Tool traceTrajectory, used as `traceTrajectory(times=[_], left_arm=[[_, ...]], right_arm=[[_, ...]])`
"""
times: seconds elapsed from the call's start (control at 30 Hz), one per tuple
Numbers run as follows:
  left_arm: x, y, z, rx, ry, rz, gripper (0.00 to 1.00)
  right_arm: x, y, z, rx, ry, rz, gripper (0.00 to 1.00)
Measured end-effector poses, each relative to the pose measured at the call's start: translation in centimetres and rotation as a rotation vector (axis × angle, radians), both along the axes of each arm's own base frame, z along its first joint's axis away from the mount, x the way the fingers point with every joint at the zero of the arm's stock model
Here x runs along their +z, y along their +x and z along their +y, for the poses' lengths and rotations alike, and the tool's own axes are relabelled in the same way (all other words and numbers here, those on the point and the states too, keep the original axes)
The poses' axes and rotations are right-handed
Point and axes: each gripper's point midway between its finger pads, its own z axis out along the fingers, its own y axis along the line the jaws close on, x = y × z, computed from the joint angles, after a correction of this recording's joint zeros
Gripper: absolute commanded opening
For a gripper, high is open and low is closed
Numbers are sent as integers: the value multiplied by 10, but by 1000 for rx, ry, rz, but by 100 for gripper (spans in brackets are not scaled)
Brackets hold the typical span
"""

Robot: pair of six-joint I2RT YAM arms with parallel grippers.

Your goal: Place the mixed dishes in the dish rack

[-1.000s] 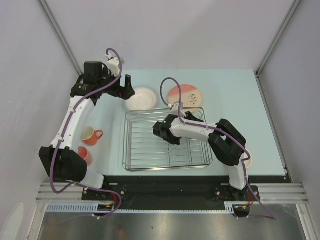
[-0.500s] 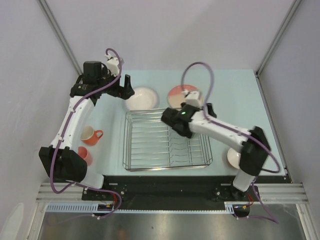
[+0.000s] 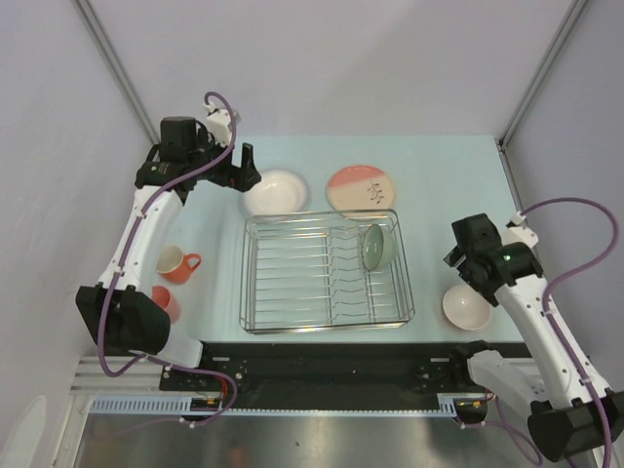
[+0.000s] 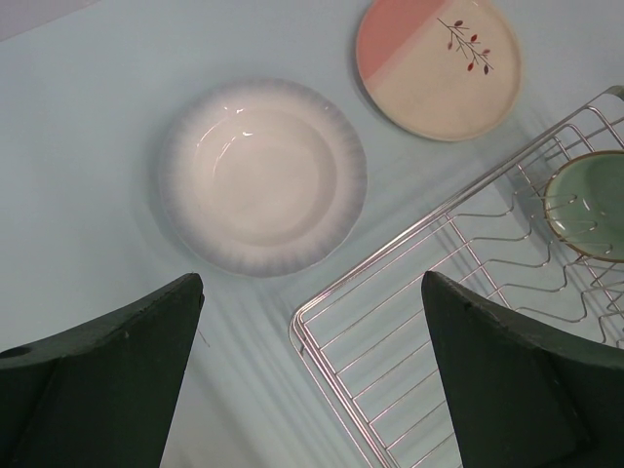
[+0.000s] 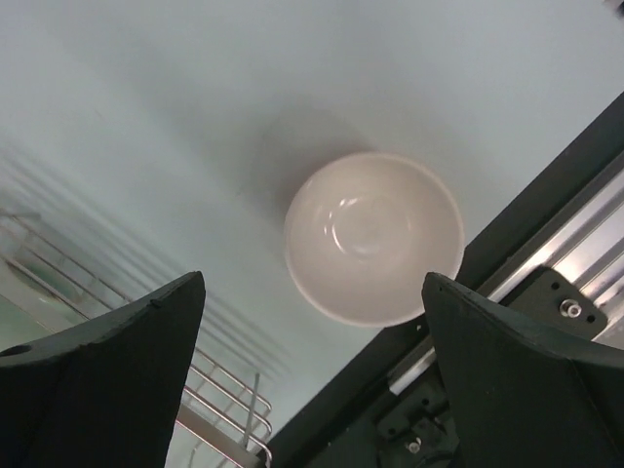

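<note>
The chrome dish rack [image 3: 292,278] sits mid-table, and the sage green bowl [image 3: 378,246] leans on edge among the tines at its far right. Behind it lie the white shallow bowl [image 3: 276,192] and the pink-and-cream plate [image 3: 369,189]. My left gripper [image 3: 246,174] hangs open over the table beside the white shallow bowl [image 4: 261,175], with the rack corner [image 4: 297,327] below it. To the right of the rack, my right gripper [image 5: 312,278] is open and empty above the white-inside bowl [image 5: 373,234]. The orange mug [image 3: 177,263] and small pink cup [image 3: 166,302] stand at the left.
The table's black front rail [image 5: 507,292] runs just past the white-inside bowl [image 3: 466,307]. Grey walls close in the left and right sides. The rack's near right corner [image 5: 229,405] shows below my right gripper.
My right gripper has opened, left the sage green bowl standing in the rack, and swung right to above the white-inside bowl. The left arm has not moved.
</note>
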Motion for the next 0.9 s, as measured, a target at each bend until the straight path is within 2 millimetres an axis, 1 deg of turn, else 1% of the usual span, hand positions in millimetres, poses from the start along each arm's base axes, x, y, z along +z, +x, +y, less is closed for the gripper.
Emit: traceTrajectory(times=[0.03, 0.07, 0.1, 0.13, 0.23, 0.27, 0.37, 0.67, 0.9], left_arm=[[0, 0, 0, 0, 0, 0, 100], [0, 1, 0, 0, 0, 1, 100], [0, 1, 0, 0, 0, 0, 100], [-1, 1, 0, 0, 0, 1, 100], [0, 2, 0, -1, -1, -2, 100], [0, 2, -1, -2, -2, -6, 100], [1, 3, -1, -2, -3, -10, 100], [-2, 3, -1, -3, -2, -7, 100], [-3, 3, 0, 0, -1, -5, 100]], right_arm=[[-8, -1, 5, 13, 22, 23, 93], [-23, -4, 11, 30, 51, 59, 88], [-34, -6, 16, 42, 70, 87, 87], [-53, -14, 22, 57, 100, 137, 85], [-80, -27, 29, 74, 139, 219, 82], [-88, -30, 32, 78, 150, 242, 79], [-96, -25, 36, 83, 169, 246, 74], [-113, 12, 36, 64, 193, 205, 71], [-135, 22, 38, 66, 202, 226, 71]])
